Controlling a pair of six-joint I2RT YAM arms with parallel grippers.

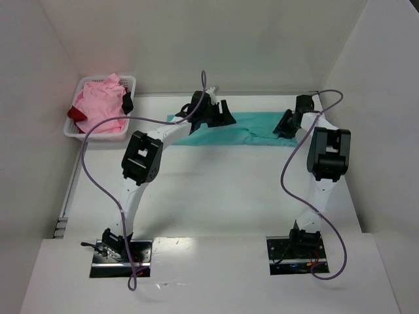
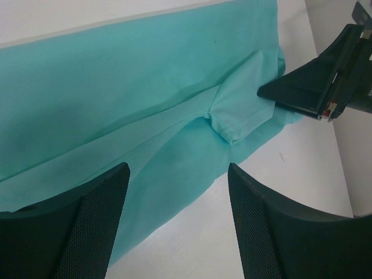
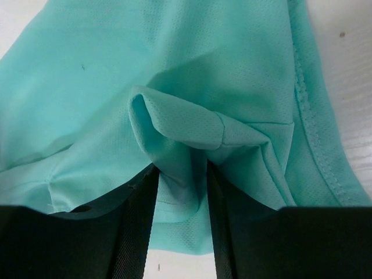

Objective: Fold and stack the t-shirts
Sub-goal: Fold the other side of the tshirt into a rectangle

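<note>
The teal t-shirt (image 1: pixel 252 131) lies spread flat along the far side of the table (image 1: pixel 216 196), centre to right. My right gripper (image 3: pixel 180 232) is at its right end, with the jaws narrowed onto a raised pucker of cloth near the sleeve seam. It reads as a pinch, but only a thin ridge sits between the fingers. My left gripper (image 2: pixel 177 224) hovers over the shirt further left, jaws spread, holding nothing.

Risks I see:
1) The right grip is shallow, so a fast lift likely slips the fold out.
2) The pinch may catch the top layer only, so one layer drags and the other bunches.
3) The left isn't on cloth. If the right pulls alone, the whole shirt slides instead of folding.
4) Both arms work the same stretch of cloth, so crossing paths risks a clash.

The pink t-shirt (image 1: pixel 98 104) and dark red t-shirt (image 1: pixel 75 114) sit in the basket (image 1: pixel 131 82) at far left, not yet folded.
</note>
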